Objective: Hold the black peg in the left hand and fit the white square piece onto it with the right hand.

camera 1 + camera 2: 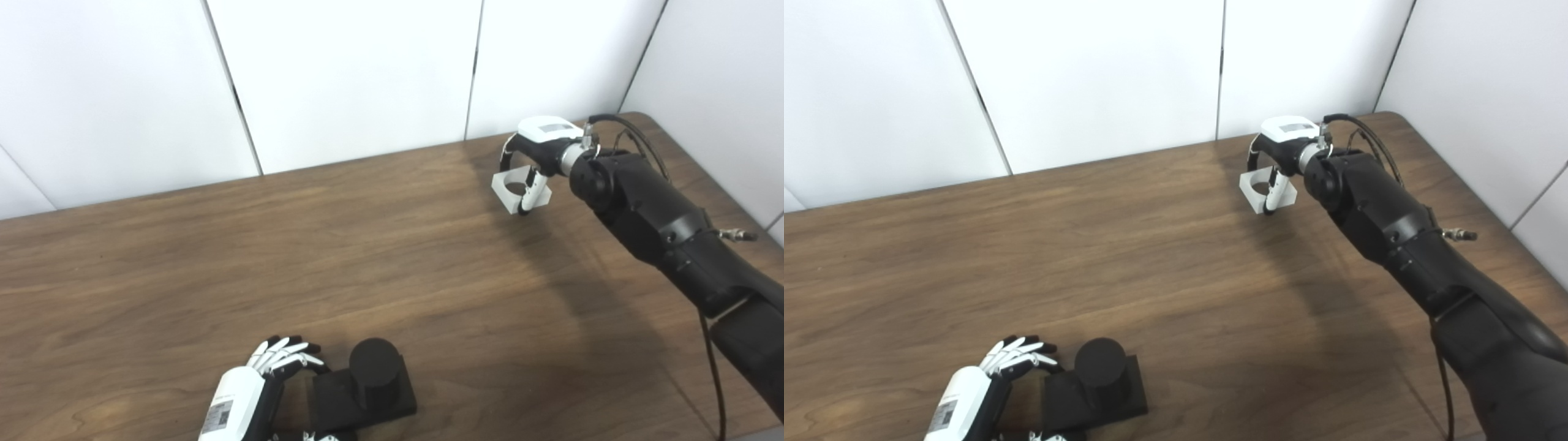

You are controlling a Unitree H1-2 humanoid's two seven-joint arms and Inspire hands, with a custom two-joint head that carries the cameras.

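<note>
The black peg (375, 367) is a short cylinder standing upright on a black square base (401, 401) at the near edge of the table. My left hand (257, 383) lies just left of the base, fingers spread along its left end, and is closed on it. The white square piece (507, 187), with a round hole in it, is at the far right. My right hand (539, 153) is curled around it, thumb across its near face and fingers behind. I cannot tell whether the piece rests on the table or is lifted.
The brown wooden table (306, 257) stretches wide between the two hands. White wall panels (343, 73) stand behind its far edge. The right arm (661, 233) reaches in over the table's right side, trailing a cable.
</note>
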